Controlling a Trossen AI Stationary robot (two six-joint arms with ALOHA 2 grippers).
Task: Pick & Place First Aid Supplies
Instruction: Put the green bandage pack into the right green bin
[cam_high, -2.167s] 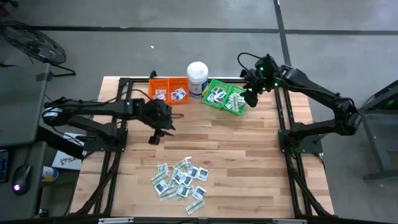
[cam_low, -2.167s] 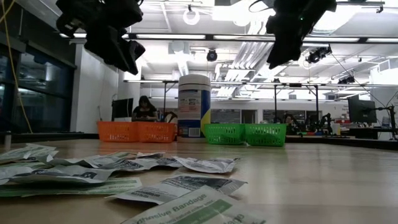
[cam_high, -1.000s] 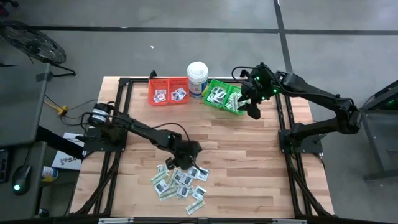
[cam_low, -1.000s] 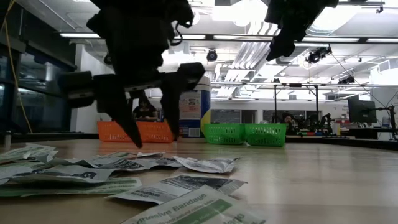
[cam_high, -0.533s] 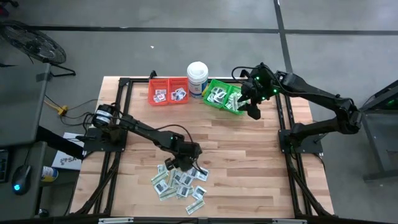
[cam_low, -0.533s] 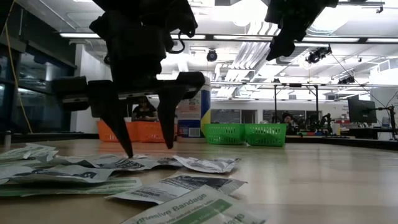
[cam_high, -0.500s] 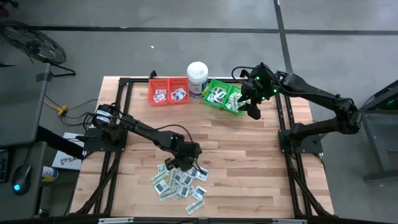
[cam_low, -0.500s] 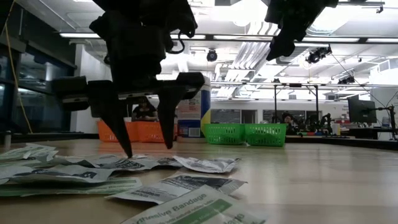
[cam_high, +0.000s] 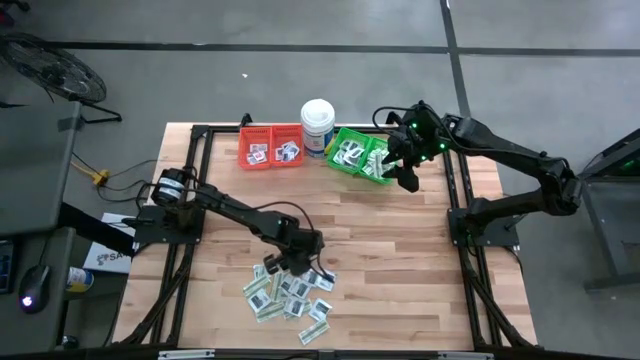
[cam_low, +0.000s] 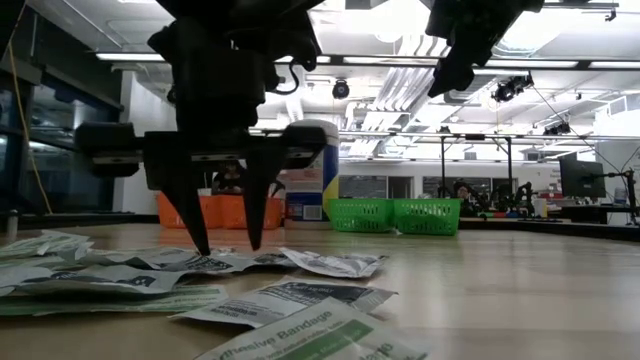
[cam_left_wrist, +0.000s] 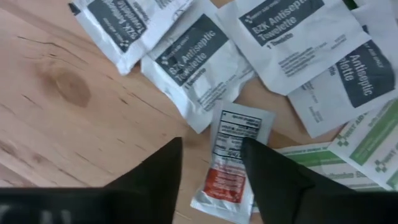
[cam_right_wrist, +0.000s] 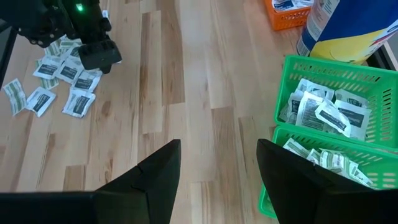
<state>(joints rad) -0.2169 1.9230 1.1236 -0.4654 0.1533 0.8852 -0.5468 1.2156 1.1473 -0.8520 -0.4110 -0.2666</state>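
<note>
Packet (cam_left_wrist: 231, 158) between left fingers (cam_left_wrist: 155, 171) | parted, not gripping | right fingers (cam_right_wrist: 158, 171) parted, empty

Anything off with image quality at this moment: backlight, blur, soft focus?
Low view: bright ceiling lights silhouette the left gripper, and the nearest packets are soft. Left wrist view: packet print is sharp, while the left gripper's own fingers are blurred dark shapes. High view: evenly lit, no glare on the table.

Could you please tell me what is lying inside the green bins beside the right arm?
The green bins hold white packets in the far compartment and green-and-white strips in the near one. Whatever lies beneath these top packets is covered. The right pincer hovers open beside them.
</note>
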